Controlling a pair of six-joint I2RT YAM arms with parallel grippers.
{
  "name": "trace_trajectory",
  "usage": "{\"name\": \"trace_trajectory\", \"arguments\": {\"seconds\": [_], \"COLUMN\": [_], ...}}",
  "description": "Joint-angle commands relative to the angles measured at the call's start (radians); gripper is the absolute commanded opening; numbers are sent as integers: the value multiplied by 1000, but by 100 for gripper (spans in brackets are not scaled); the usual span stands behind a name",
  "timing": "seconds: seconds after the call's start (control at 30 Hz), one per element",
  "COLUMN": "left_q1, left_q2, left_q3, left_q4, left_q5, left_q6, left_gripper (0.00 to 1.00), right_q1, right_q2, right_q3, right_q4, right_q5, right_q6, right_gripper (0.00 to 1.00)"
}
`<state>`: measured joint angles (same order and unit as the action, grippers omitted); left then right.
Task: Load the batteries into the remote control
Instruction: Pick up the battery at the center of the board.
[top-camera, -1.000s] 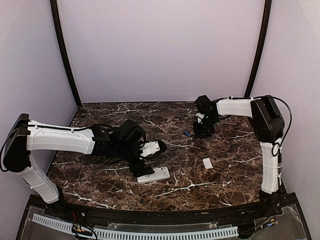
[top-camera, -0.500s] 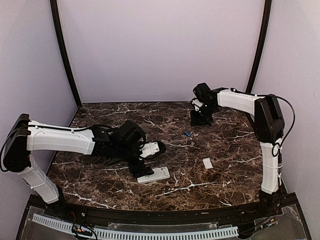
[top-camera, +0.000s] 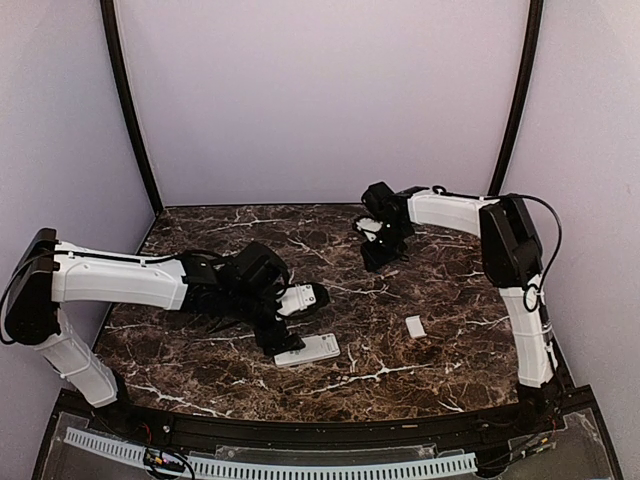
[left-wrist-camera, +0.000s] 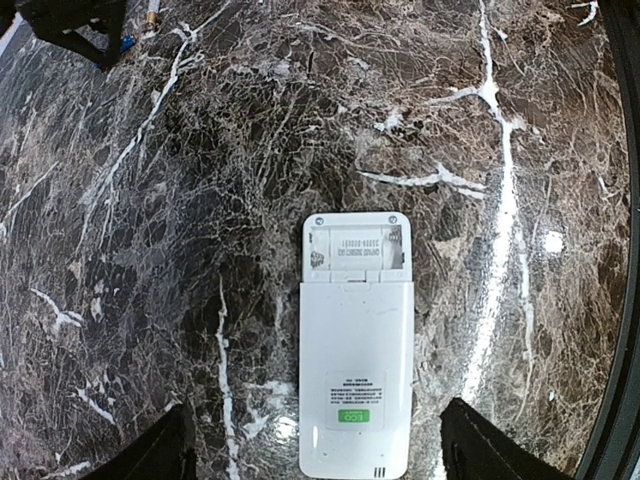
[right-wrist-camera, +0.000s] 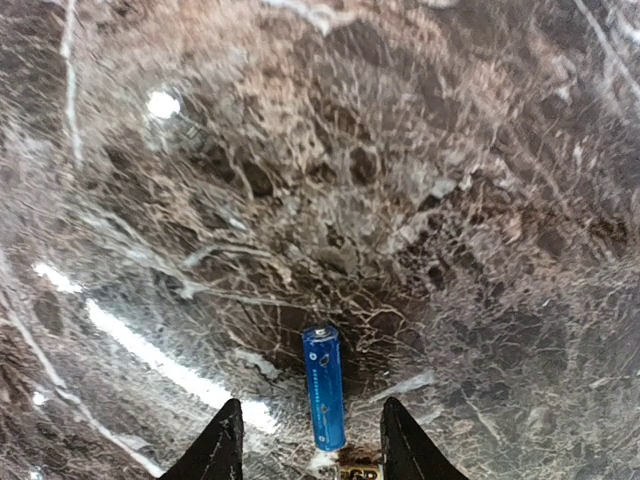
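The left gripper (top-camera: 282, 338) keeps its post, fingers spread wide and grasping nothing, astride the 9 o'clock end of the remote (left-wrist-camera: 357, 350). The right gripper (top-camera: 373, 258) has swung toward 9 o'clock over the far half of the marble table (top-camera: 450, 290) and now hangs above a battery (right-wrist-camera: 323, 388), its fingers closing on arrival. In the right wrist view the blue cell lies on the stone, pointing 12 to 6 o'clock, between the fingertips (right-wrist-camera: 222, 445) with a gap on either side: not yet gripping. That likely puts the job at the pick-up, with nothing loaded. The remote lies back-up near the table's near edge, at roughly 7 o'clock from the battery and well apart from it. Its compartment (left-wrist-camera: 356, 250), at the 3 o'clock end, stands open and empty. The cover (top-camera: 415, 326) rests at 3 o'clock from the remote, apart from it. A second battery cannot be made out for certain. The left gripper crowds the remote, so the right arm probably has to come in from the compartment end.
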<state>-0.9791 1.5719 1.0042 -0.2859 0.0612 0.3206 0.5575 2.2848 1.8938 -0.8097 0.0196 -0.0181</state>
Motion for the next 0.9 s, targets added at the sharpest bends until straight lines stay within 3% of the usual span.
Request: {"name": "trace_trajectory", "arguments": {"seconds": [0.0, 0.23, 0.47, 0.57, 0.63, 0.87], "left_q1": [6, 7, 6, 7, 8, 15], "left_q2": [-38, -38, -43, -47, -49, -98], "left_q3": [-14, -15, -13, -16, -18, -45], "left_q4": [-23, -23, -25, -25, -27, 8], "left_q5": [-8, -15, -15, -19, -21, -6], "left_q6": [-5, -1, 0, -4, -6, -18], "left_gripper": [84, 84, 84, 84, 84, 84], "right_q1": [5, 16, 18, 19, 19, 21], "right_q2": [30, 58, 86, 102, 104, -30], "right_q3": [18, 8, 30, 46, 46, -18], "right_q4": [-44, -38, -33, -41, -44, 17], "right_q5": [36, 31, 16, 16, 13, -123], "right_q6": [-38, -50, -59, -59, -57, -85], "right_gripper": [43, 28, 25, 15, 1, 0]}}
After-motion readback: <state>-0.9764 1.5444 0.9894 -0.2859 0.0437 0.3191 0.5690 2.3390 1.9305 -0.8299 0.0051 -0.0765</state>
